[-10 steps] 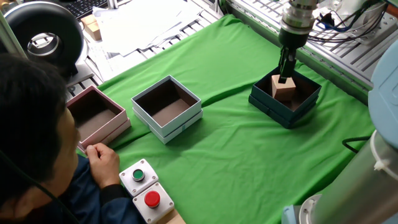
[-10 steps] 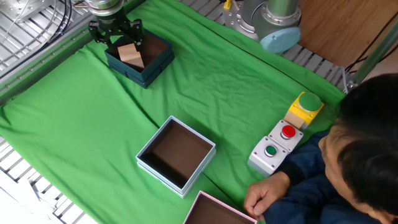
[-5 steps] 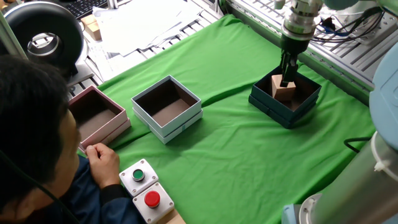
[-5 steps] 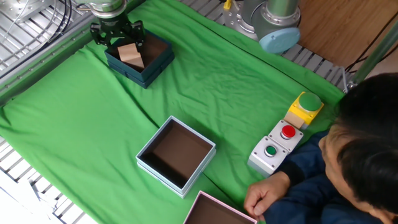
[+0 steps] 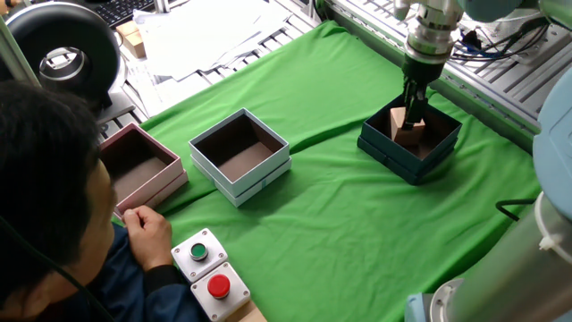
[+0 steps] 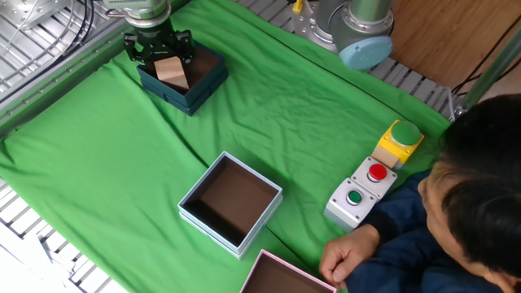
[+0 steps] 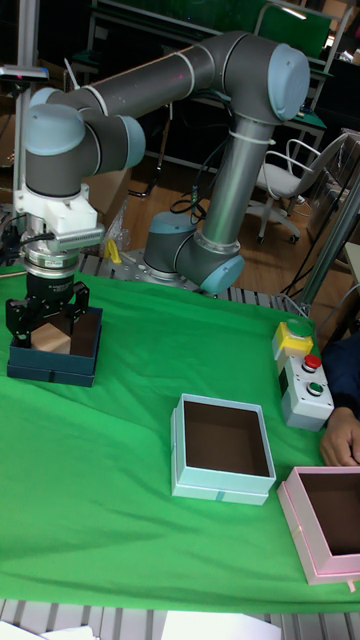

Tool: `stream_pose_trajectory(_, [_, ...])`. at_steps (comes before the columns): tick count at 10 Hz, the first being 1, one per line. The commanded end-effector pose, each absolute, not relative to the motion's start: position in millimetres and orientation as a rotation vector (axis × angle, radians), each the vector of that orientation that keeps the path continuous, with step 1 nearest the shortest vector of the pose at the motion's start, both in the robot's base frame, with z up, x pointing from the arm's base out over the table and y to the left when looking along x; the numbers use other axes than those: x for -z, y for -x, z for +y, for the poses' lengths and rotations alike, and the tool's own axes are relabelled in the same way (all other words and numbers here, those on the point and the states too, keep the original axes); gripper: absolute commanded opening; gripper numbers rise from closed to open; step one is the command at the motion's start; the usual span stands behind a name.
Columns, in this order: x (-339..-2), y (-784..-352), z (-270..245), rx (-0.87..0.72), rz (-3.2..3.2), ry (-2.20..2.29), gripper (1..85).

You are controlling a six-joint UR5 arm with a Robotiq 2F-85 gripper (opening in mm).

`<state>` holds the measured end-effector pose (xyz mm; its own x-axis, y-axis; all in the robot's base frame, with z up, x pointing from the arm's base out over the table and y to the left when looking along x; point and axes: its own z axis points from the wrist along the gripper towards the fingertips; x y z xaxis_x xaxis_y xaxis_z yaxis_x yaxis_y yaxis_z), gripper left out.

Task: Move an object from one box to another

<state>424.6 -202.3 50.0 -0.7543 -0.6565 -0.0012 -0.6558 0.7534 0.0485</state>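
Observation:
The small tan wooden cube [image 5: 407, 131] [image 6: 172, 72] [image 7: 52, 339] rests inside the dark teal box [image 5: 393, 161] [image 6: 192, 98] [image 7: 50, 376] at the far edge of the green cloth. My gripper [image 5: 414, 114] [image 6: 159, 54] [image 7: 46, 316] hangs low over that box, open, with its black fingers spread to either side of the cube's top. No contact with the cube shows. The white box with pale blue trim [image 5: 259, 184] [image 6: 203, 225] [image 7: 220, 484] sits near the middle of the cloth and holds nothing.
A pink box [image 5: 154, 191] [image 7: 298, 540] stands beside the white one. A person's head [image 5: 45, 197] and hand [image 5: 150, 229] are at the near edge. Red and green button boxes [image 5: 211, 268] [image 6: 358, 192] and a yellow one [image 6: 397, 142] sit close by. Metal rails edge the table.
My gripper has come down a little into the teal box, closer around the cube. The cube and all boxes stay where they were.

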Motion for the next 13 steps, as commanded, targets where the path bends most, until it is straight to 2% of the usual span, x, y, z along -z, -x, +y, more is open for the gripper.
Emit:
stream_pose_trajectory(1, [-43.9,-425.8,-201.7,0.069,-2.943,-1.111,75.0])
stream_pose_trajectory(5, [-27.9,-429.5,-212.1,0.047,-2.952,-1.168,71.3])
stream_pose_trajectory(6, [-28.8,-425.4,-218.8,0.018,-2.948,-1.123,57.0])
stream_pose_trajectory(7, [-31.7,-421.0,-229.7,-0.048,-2.948,-1.017,15.7])
stream_pose_trajectory(8, [-39.0,-419.4,-231.0,-0.071,-2.944,-0.972,1.0])
stream_pose_trajectory(13, [-109.7,-430.9,-165.9,-0.038,-2.980,-0.733,1.0])
